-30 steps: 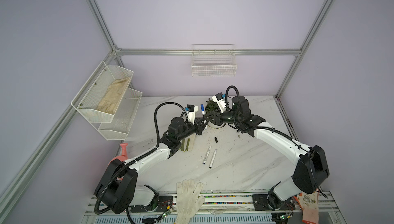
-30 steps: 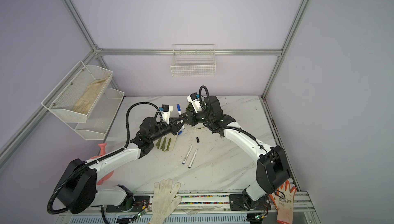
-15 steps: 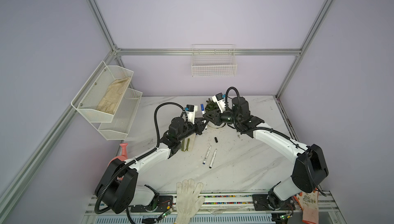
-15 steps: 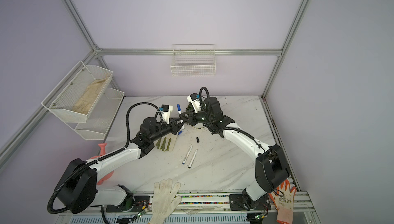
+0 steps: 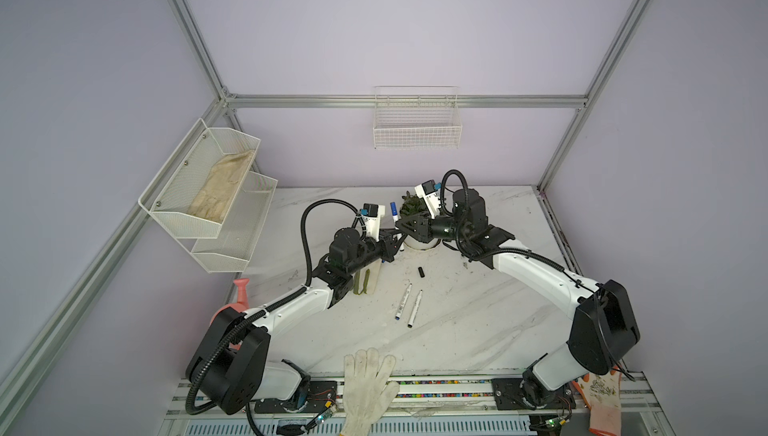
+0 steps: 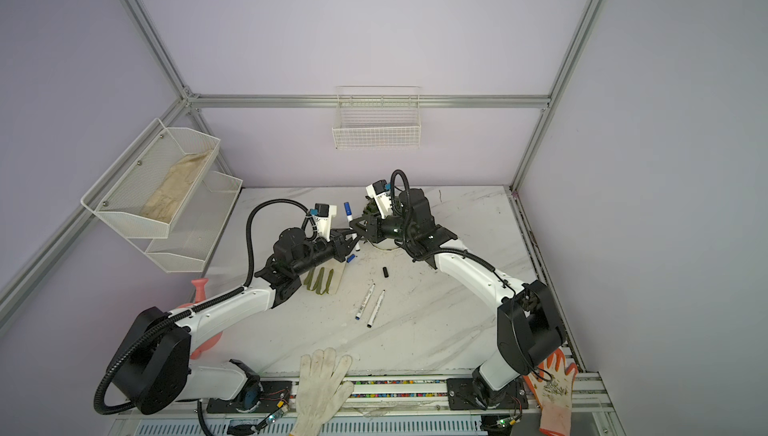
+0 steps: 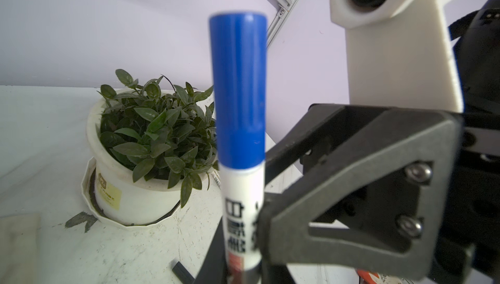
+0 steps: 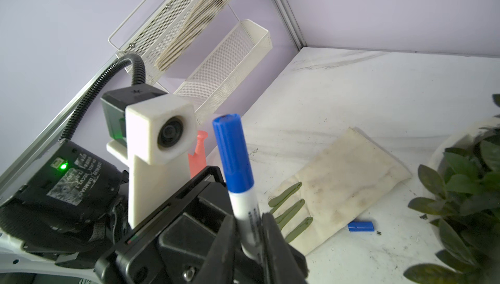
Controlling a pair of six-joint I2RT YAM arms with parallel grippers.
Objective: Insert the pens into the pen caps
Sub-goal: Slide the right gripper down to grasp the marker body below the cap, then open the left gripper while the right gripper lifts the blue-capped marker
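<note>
- Pen (image 7: 243, 185) upright in the air just in front of the plant pot (image 7: 130, 196), with a blue cap (image 7: 238, 79) seated on its upper end. No gap shows at the join, so this one looks done.
- Left pincer (image 5: 393, 242) is closed on the lower barrel. Gripping low leaves the top free for a cap to be pushed on, and the upright hold gives a straight line for that push.
- Right pincer (image 5: 399, 224) is level with the barrel just under the cap, a finger on each side and close against it. I cannot tell whether it is clamping or only bracketing the pen. Likely reason for being there: steadying the pen, or checking that the cap is seated.
- Two pens (image 5: 409, 306) lie side by side on the counter (image 5: 478, 309), near the middle and clear of both arms. Their far tips look bare, so I judge them uncapped.
- A black cap (image 5: 422, 272) lies loose just beyond those two pens.
- A loose blue cap (image 8: 361, 226) rests at the edge of the cloth (image 8: 346, 177), beside the pot.
- Other pens and caps not in view.
- Judged next: set the capped pen down, then fetch a bare pen.
</note>
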